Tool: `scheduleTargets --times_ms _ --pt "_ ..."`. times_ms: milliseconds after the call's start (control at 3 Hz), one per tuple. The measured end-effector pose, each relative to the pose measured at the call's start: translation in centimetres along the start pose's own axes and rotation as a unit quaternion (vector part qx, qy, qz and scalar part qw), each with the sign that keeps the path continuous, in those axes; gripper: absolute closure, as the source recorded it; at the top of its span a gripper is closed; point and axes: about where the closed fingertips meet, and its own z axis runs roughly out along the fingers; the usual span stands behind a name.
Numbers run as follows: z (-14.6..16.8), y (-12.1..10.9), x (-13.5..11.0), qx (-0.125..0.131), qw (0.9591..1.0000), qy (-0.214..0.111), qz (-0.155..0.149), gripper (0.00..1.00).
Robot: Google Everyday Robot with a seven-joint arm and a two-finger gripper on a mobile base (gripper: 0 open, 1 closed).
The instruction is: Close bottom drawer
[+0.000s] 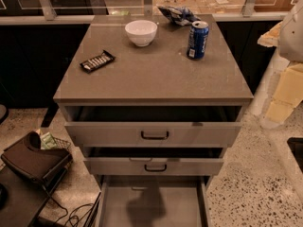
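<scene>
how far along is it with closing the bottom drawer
Done: nothing yet. The bottom drawer stands pulled far out, its bare inside showing below the middle drawer and its front beyond the picture's lower edge.
In hand: nothing touches it. The gripper is partly in view, open, at the right edge.
Left: bring the gripper to the drawer front and push it fully in.

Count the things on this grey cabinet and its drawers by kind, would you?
Round white bowl: 1
Blue soda can: 1
Dark wrapped snack bar: 1
Crumpled blue snack bag: 1
Grey flat-fronted drawers, all open: 3 (top drawer, middle drawer, bottom drawer)
Total: 7
The robot's tool is partly in view at the right edge.
</scene>
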Motion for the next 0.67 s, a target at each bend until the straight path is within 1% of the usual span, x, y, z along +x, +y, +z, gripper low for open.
scheduleTargets --times_ms 333,667 --pt "0.0 0.0 0.0 0.000 1.0000 0.000 0.000 0.00" --pt "1.7 1.1 1.2 0.006 0.9999 -0.004 0.008 0.00"
